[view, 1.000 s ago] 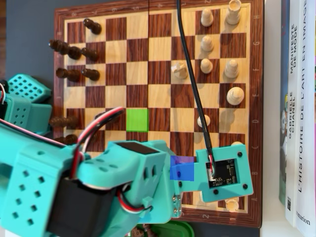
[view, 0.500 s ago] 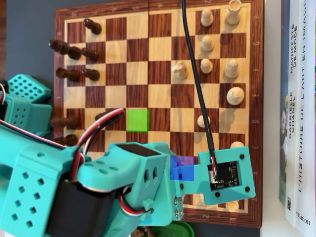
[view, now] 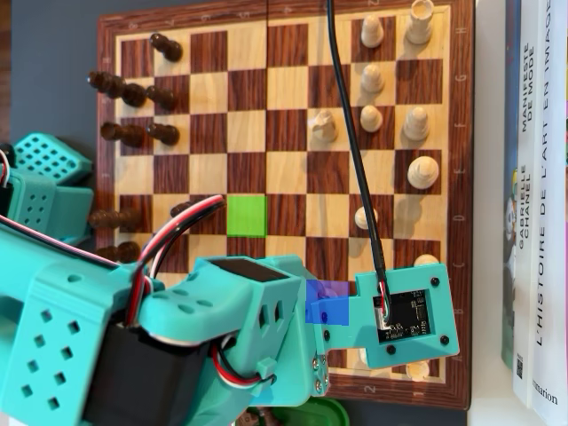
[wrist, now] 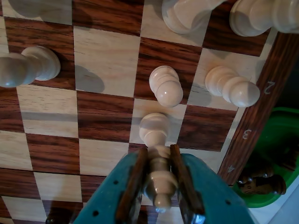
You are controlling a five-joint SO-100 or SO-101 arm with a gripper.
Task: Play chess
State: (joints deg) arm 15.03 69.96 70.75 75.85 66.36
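Here the gripper [wrist: 161, 186] clamps one white pawn [wrist: 156, 140]; two stand beyond.

A dark grey tabletop [view: 53, 53] is seen at the left of the overhead view. Books [view: 537, 177] with white spines are laid along the right edge, French titles being printed on them. Soft shadows are cast rightward, and daylight-like, even lighting is suggested.

The overhead view looks straight down on the whole board [view: 284, 62] from well above, while the wrist view hangs close over its white-piece corner, which both views share.
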